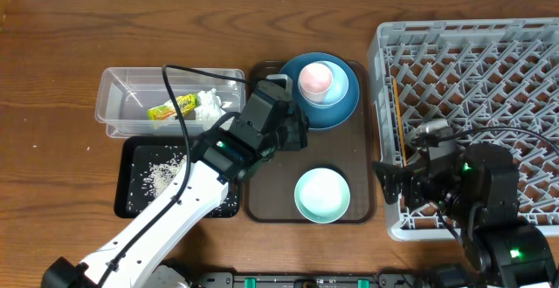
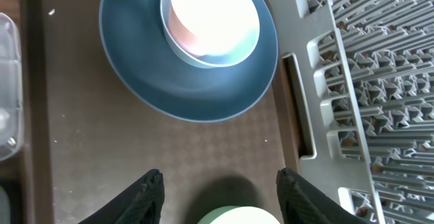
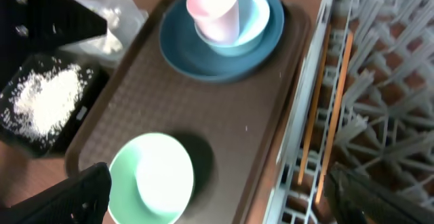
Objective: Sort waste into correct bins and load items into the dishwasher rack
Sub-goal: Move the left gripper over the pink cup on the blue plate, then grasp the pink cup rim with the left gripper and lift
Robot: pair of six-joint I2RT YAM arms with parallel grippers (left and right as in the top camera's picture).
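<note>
Waste looks sorted: one napkin (image 1: 210,105) and one wrapper (image 1: 170,108) sit in the clear tub (image 1: 118,105), and the rice (image 1: 162,173) lies in the black tray (image 1: 131,196), so both bins are used. Four dishes wait on the brown tray (image 1: 271,196): one pink cup (image 1: 315,78) nested in one light-blue bowl (image 1: 337,87) on one dark-blue plate (image 1: 336,112), plus one mint bowl (image 1: 321,194) apart. My left gripper (image 2: 220,183) hangs half-spread and empty between the stack and the mint bowl, probably to pick a dish. My right gripper (image 1: 389,181) gapes wide and empty at the rack (image 1: 472,70), which holds no dishes.

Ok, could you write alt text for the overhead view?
Over a brown serving tray, the left gripper hovers between a dark-blue plate, stacked with a light-blue bowl and pink cup, and a mint-green bowl. A clear tub and black tray lie left, a grey dishwasher rack right.
</note>
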